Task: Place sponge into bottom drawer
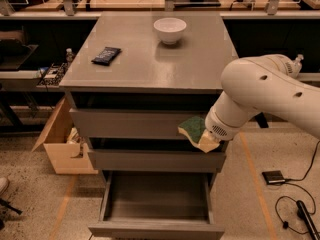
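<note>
The sponge (194,128), dark green on top with a yellow foam base, hangs in the air in front of the top drawer's right part. My gripper (206,136) holds it; the white arm comes in from the right and hides the fingers. The bottom drawer (156,229) of the grey cabinet is pulled out and open, and its tray shows nothing inside. The sponge is above the drawer's right half, well above its rim.
On the cabinet top (150,69) lie a flat black packet (106,55) at the left and a white bowl (170,30) at the back. A cardboard box (62,146) stands on the floor left of the cabinet. Cables and a black device (275,177) lie on the floor at right.
</note>
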`<state>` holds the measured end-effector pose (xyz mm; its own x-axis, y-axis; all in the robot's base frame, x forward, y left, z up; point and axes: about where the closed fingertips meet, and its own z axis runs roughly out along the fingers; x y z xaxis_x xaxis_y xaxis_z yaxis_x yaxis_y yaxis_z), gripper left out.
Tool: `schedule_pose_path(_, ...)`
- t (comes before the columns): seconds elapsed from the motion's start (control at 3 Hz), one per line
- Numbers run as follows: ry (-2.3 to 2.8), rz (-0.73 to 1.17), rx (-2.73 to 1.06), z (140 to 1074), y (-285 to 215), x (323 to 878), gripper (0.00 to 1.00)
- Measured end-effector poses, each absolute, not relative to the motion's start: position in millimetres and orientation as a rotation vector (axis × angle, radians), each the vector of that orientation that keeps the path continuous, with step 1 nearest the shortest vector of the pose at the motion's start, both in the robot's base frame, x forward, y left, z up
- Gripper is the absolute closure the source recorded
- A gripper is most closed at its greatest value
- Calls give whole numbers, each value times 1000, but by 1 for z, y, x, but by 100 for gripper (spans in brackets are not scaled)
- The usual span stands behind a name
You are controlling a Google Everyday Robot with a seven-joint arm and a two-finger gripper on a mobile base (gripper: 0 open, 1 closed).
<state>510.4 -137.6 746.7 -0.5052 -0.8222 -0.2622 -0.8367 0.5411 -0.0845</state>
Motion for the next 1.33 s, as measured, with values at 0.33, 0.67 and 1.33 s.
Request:
schedule_pose_path(0.33,2510,77,-1384,747,-138,510,100)
schedule_pose_path(0.67,2562,74,-1367,718,-140,511,100)
schedule_pose_path(1.33,2600,269,-1241,558,-144,498,100)
